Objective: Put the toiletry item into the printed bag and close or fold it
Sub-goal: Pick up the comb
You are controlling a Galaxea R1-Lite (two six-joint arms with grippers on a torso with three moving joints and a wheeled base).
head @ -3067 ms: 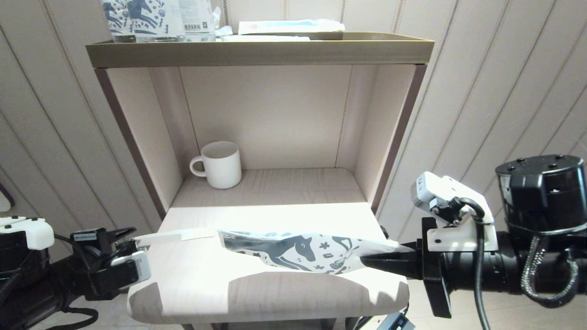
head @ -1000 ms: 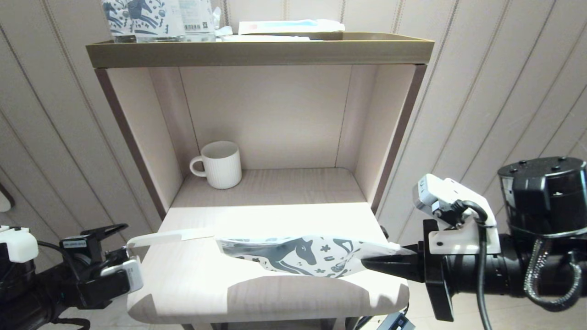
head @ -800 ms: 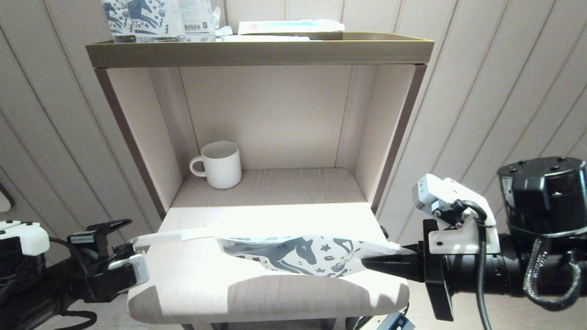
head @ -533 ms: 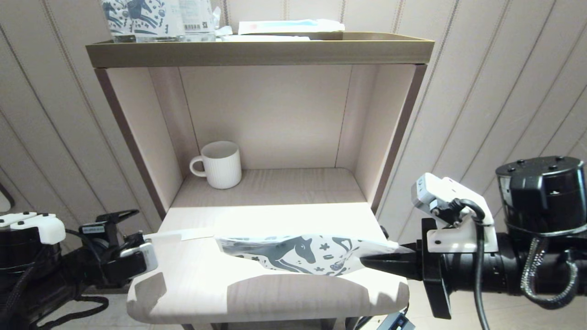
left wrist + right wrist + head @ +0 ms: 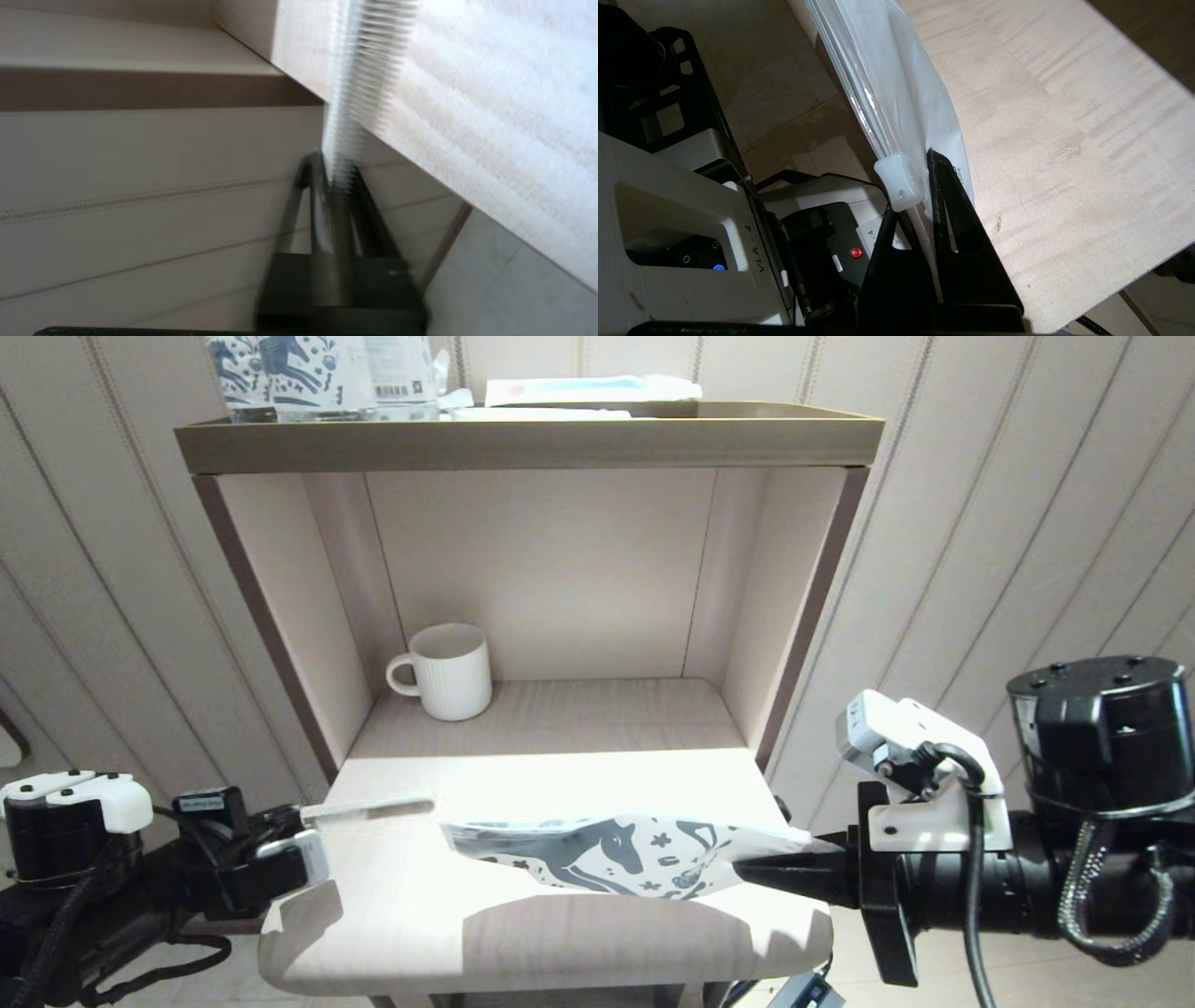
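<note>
Comb (image 5: 369,809) is held off the tabletop (image 5: 560,933) at its left side, roughly level, running left-right. Its right end sits at the mouth of the printed bag (image 5: 616,859); I can't tell from the head view whether the tip is actually inside the opening or just at it. In the left wrist view the comb (image 5: 355,93) is blurred, but the teeth show and the handle end sits between the black fingers (image 5: 369,219).

Left gripper (image 5: 303,821) is at the near left corner of the table, pinching the comb's handle end, jaws pressed onto it.

Bag is also off the surface, stretched left-right over the near half of the table, horse print facing up and toward the camera, open end to the left. Its right end is clamped by the right gripper (image 5: 761,870), which comes in level from the right edge of the table. Right wrist view shows the bag (image 5: 896,93) edge-on with its white slider tab (image 5: 900,183) just past the fingertips; jaws nipped tight on the bag's edge.

Farther back, a white ribbed mug (image 5: 450,670) stands upright on the lower shelf, left side, handle to the left, well apart from the bag. On the top shelf (image 5: 523,443) are horse-printed packs (image 5: 280,369) at far left and a flat blue-and-white packet (image 5: 588,387) beside them to the right.
</note>
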